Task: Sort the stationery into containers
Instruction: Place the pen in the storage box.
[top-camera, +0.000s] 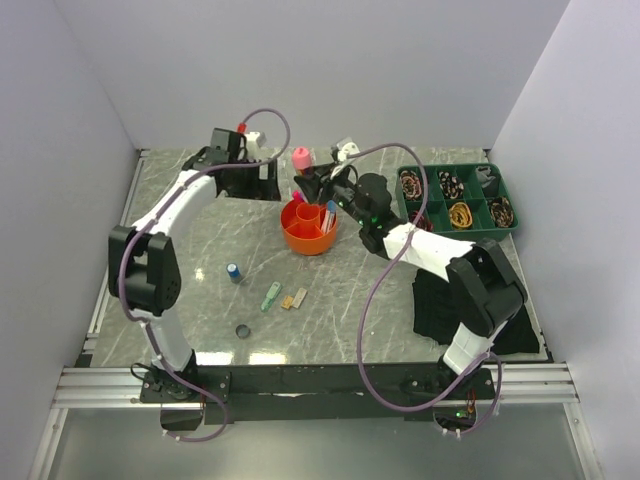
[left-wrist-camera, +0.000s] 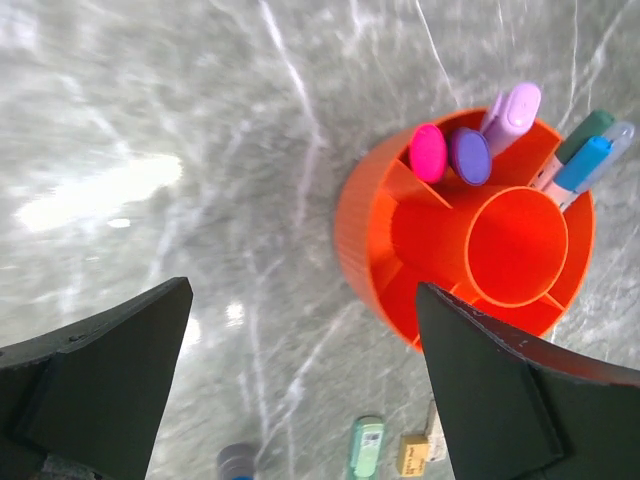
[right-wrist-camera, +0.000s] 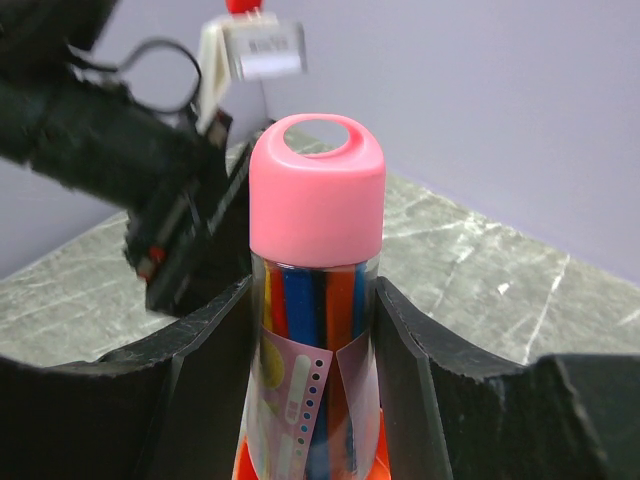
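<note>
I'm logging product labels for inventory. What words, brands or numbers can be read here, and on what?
No text is legible.
Sticker on the pink tube in the right tool: print too blurred to read.
White tag behind it: a dark line of print, blurred.
Green clip and yellow eraser: any marking is too small to read.

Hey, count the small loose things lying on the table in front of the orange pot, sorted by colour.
Blue cylinder: 1
Green clip: 1
Yellow eraser: 1
Black round piece: 1
Total: 4
</note>
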